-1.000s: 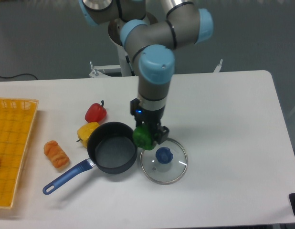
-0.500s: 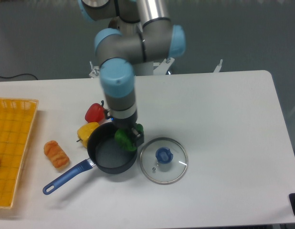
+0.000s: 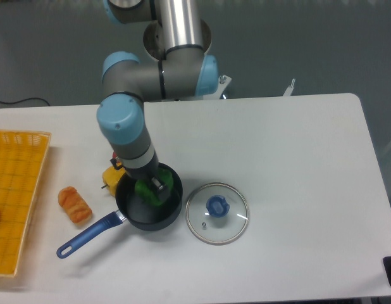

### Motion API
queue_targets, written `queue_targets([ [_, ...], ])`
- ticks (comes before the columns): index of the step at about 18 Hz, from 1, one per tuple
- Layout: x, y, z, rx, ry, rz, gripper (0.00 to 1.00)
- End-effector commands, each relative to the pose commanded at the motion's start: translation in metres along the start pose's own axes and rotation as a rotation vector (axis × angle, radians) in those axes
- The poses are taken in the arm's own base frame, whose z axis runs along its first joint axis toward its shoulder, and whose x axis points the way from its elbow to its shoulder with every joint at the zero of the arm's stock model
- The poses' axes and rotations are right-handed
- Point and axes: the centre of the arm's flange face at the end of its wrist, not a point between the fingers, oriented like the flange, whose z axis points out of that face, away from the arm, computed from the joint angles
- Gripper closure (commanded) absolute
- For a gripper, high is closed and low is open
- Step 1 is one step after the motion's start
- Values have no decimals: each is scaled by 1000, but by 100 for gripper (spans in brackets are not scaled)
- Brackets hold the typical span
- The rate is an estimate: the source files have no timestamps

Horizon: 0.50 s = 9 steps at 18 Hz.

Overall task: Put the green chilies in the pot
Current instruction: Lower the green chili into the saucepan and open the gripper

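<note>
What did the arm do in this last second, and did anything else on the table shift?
The gripper carried the green chilies leftward from beside the lid to over the pot, still gripping them. Pot, lid, and yellow pepper stayed put.

**Desk:** What finishes do you read around the pot (image 3: pixel 148 206)?

**Me, at the remote console:** I see the pot as matt dark grey, metal by the look of it, with a smooth blue plastic-looking handle. Inside it the green chilies (image 3: pixel 147 190) shine like glossy moulded plastic. Just right of the pot, the lid (image 3: pixel 217 213) is clear glass with a bright metal rim and a blue knob.

**Desk:** And further out?

**Me:** Left of the pot, the yellow pepper (image 3: pixel 112 177) looks smooth and slightly glossy; the orange pastry toy (image 3: pixel 74 204) looks duller and ridged. The basket (image 3: pixel 15 200) is orange latticed plastic. The table (image 3: pixel 297 164) is smooth matt white. Above the pot, my arm (image 3: pixel 140 82) shows brushed metal tubes and satin blue caps.
</note>
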Motion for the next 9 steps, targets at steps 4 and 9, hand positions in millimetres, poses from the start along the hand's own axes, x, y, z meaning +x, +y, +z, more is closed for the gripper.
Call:
queue_targets([
  [4, -1, -1, 7, -5, 10, 2, 46],
  [9, 2, -6, 21, -21, 28, 13, 46],
])
